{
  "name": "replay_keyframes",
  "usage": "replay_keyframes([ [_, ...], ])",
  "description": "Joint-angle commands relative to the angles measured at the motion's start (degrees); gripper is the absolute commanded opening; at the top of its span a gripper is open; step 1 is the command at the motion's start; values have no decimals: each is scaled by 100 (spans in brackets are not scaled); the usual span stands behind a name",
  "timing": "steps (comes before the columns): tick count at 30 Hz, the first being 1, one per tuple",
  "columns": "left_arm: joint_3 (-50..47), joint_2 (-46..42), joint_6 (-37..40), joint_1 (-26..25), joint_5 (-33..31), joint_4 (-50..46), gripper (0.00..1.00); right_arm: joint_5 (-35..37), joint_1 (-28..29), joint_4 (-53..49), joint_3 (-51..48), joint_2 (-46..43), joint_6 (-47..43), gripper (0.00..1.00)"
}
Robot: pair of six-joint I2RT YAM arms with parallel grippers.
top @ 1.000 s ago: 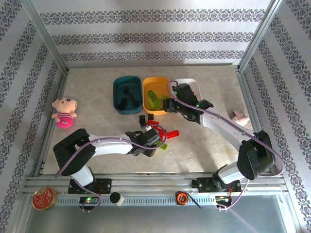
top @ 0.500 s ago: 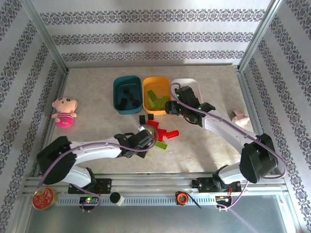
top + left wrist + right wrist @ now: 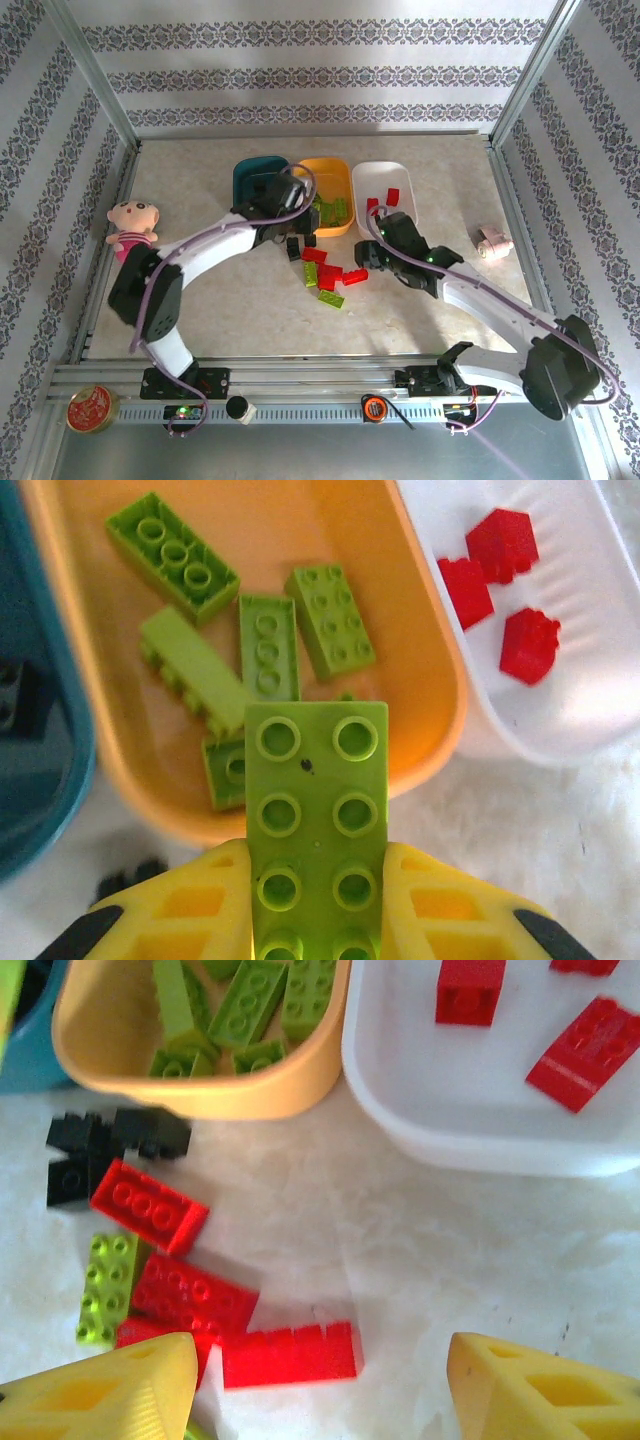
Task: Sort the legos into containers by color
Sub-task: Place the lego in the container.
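Clamping a lime green lego [image 3: 316, 810] in my left claw [image 3: 318, 920], I am hanging it over the orange-yellow tub [image 3: 300, 520] just ahead, since greens are lying there; my right claw [image 3: 320, 1380] is gaping over a red lego [image 3: 288, 1354] below.

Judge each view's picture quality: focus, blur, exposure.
Top external: evenly lit, crisp, with only faint soft shadows. Left wrist: the near green lego is sharp, while the teal tub at the frame edge is smeared. Right wrist: the black legos look soft, and the white tub is bright, almost washed out.
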Motion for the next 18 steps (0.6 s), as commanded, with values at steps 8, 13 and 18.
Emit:
replay_keyframes([
  [8, 2087, 1910, -335, 483, 751, -66, 38, -674, 689, -84, -1092, -931, -59, 68],
  [13, 2385, 1845, -404, 509, 858, -88, 59, -640, 1148, 13, -1242, -828, -57, 69],
  [18, 1730, 858, -489, 509, 941, 266, 72, -649, 1328, 189, -1093, -318, -211, 69],
])
